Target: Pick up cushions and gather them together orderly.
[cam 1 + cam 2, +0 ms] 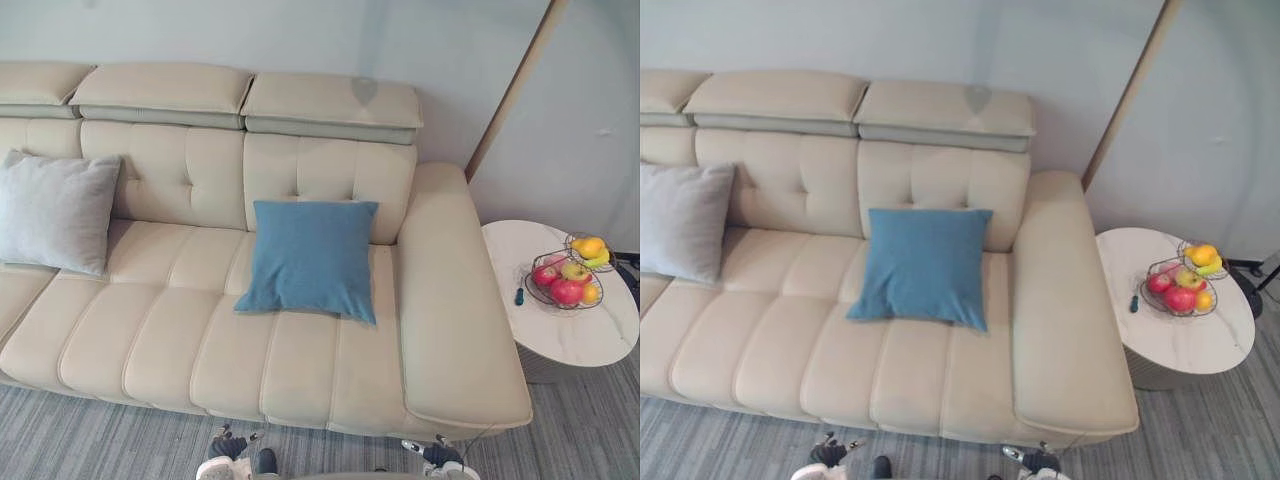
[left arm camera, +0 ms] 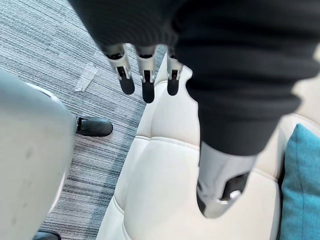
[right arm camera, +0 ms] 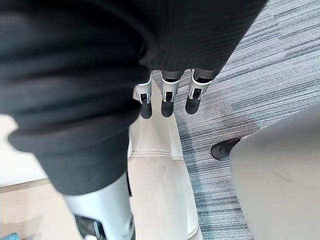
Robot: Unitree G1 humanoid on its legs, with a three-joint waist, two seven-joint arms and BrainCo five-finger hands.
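Observation:
A blue cushion (image 1: 310,255) leans against the backrest on the right seat of the beige sofa (image 1: 150,340). A grey cushion (image 1: 55,210) rests against the backrest at the sofa's far left. My left hand (image 2: 145,75) hangs over the sofa's front edge with straight fingers and holds nothing. An edge of the blue cushion (image 2: 302,185) shows beyond its thumb. In the right wrist view my right hand (image 3: 167,90) is also open and empty, near the sofa's front edge and the carpet. Neither hand touches a cushion.
A round white side table (image 1: 590,335) stands right of the sofa's wide armrest (image 1: 450,300) and carries a wire basket of fruit (image 1: 565,280). A slanted wooden pole (image 1: 510,90) leans by the wall. Grey striped carpet (image 1: 100,440) lies in front.

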